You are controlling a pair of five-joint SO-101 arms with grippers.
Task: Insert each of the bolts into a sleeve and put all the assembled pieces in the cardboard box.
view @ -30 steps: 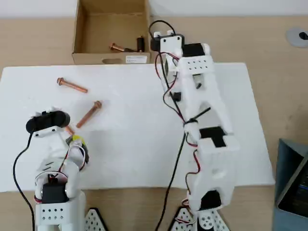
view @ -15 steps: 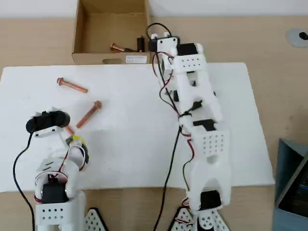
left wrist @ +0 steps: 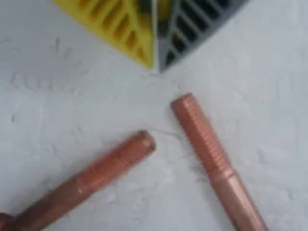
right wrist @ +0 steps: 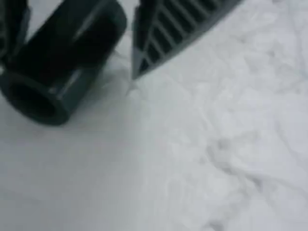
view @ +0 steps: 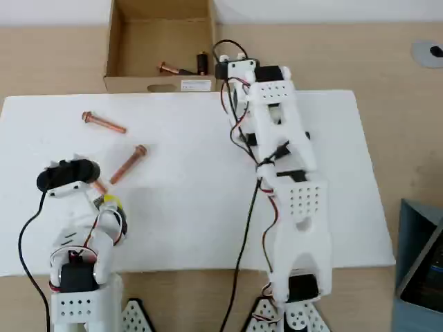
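Bolts of copper colour lie loose on the white sheet (view: 180, 221) that covers the counter (view: 387, 62). A far bolt (view: 104, 123) lies nearest the cardboard box (view: 111, 55). A middle bolt (view: 129, 164) slants down toward the left arm, and a near bolt (view: 101, 187) is partly hidden under that arm's wrist.

Inside the box, against its near wall, a fourth bolt (view: 169, 69) lies with a black sleeve (view: 201, 62) at its end. From above they look joined, though I cannot be sure.

The left fingers (left wrist: 120, 29), one yellow and one grey, are pressed together at the tips with nothing between them, low over the sheet. Just beyond the tips two bolt ends point in toward each other, near but apart, and neither touches the fingers.

The right arm stretches across the sheet to a spot just short of the box's near right corner. The right fingers (right wrist: 178, 24) stand spread, with a second sleeve (right wrist: 53, 67) lying on its side on the sheet between them, its open bore showing. A sliver of sheet separates the grey finger from this sleeve. The other finger sits close against the far side, and whether it touches cannot be told.
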